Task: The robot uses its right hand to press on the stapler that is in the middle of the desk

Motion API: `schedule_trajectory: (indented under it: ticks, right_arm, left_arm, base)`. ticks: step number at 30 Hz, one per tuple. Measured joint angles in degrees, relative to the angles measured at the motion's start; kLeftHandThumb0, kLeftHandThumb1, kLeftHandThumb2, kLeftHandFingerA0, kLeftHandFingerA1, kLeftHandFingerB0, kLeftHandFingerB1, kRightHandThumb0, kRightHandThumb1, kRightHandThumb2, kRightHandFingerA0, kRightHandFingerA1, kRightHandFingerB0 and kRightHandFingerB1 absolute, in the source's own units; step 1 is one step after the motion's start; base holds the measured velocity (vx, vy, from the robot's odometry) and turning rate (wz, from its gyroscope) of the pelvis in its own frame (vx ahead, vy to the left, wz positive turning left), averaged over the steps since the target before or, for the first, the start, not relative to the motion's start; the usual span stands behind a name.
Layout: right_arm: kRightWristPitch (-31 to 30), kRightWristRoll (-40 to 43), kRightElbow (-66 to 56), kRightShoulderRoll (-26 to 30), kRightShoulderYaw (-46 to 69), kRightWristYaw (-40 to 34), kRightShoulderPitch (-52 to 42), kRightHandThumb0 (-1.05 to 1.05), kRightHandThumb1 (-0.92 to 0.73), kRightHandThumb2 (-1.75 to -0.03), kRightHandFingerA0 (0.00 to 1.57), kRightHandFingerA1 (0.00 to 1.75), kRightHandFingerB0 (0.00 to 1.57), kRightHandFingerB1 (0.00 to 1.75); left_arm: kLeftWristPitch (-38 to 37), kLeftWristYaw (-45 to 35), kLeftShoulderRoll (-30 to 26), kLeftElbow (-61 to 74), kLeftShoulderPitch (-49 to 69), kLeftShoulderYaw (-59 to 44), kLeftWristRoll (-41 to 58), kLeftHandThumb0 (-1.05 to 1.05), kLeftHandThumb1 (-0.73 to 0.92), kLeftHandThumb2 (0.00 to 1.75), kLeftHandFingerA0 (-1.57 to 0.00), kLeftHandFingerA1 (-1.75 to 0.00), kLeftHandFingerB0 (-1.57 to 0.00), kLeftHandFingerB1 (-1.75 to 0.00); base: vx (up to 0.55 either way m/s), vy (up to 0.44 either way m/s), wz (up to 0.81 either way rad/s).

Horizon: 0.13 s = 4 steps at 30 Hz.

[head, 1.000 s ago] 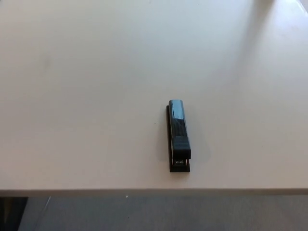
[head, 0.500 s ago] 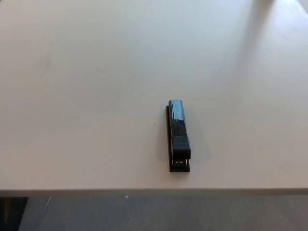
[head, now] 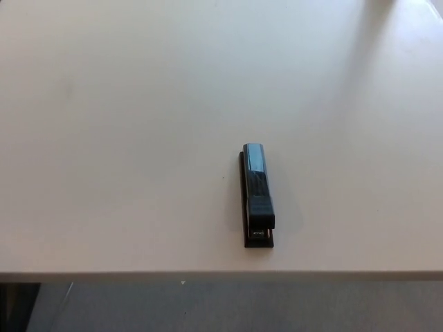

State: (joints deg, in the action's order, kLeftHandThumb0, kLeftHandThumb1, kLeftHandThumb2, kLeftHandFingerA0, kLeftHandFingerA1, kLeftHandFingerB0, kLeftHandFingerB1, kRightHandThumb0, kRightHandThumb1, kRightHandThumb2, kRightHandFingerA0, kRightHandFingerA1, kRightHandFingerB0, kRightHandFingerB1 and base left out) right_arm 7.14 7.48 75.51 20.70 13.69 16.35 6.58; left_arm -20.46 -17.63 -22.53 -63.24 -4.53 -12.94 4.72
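Note:
A black stapler (head: 257, 194) lies flat on the pale desk (head: 138, 138), lengthwise away from me, a little right of centre and close to the front edge. Its top arm is glossy and reflects light at the far end. Its near end sits just short of the desk's front edge. Neither of my hands shows in the head view, and nothing touches the stapler.
The desk's front edge (head: 208, 275) runs across the bottom of the picture, with grey floor (head: 242, 308) below it. A dark object (head: 14, 308) shows under the desk at the lower left corner.

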Motion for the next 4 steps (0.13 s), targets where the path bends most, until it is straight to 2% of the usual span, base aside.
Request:
schedule_trajectory:
  ticks: [4]
  right_arm:
    - [0.4,-0.2,-1.4,-1.2,-0.3,2.7,1.8,-1.02,-0.73,-1.05,0.0,0.0,0.0,0.0]
  left_arm:
    - [0.0,-0.2,-0.2,-0.4,-0.4,0.0,0.0,-0.21,0.86,1.28,0.0,-0.48,0.0,-0.48]
  base:
    - [0.0,0.0,0.0]
